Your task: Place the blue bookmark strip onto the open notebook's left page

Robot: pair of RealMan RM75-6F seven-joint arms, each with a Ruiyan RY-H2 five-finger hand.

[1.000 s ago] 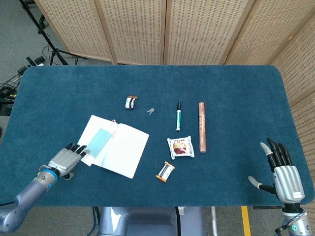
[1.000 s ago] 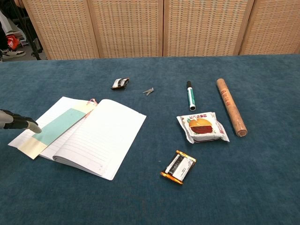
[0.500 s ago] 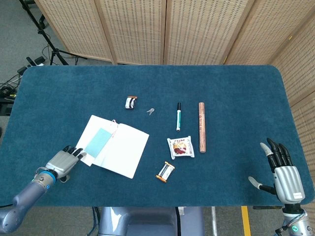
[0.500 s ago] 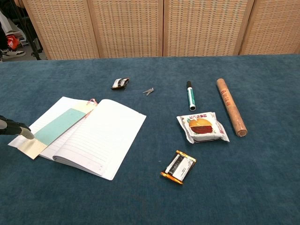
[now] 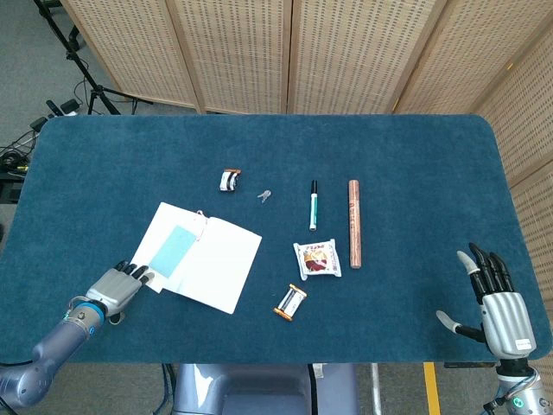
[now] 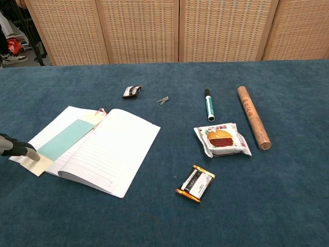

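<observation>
We see the pale blue bookmark strip (image 5: 173, 248) lying on the open white notebook's left page (image 5: 169, 245), our grey left hand (image 5: 117, 285) just beside its corner.

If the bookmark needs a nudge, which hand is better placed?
Left, likely. The left hand sits at the notebook's near corner, a fingertip on the near end of the blue bookmark strip on the left page. The right hand is across the table.

Your blue bookmark strip (image 6: 65, 139) lies flat, diagonal, on open notebook (image 6: 97, 149) left page, near-left table area; notebook lined, spread flat.
</observation>
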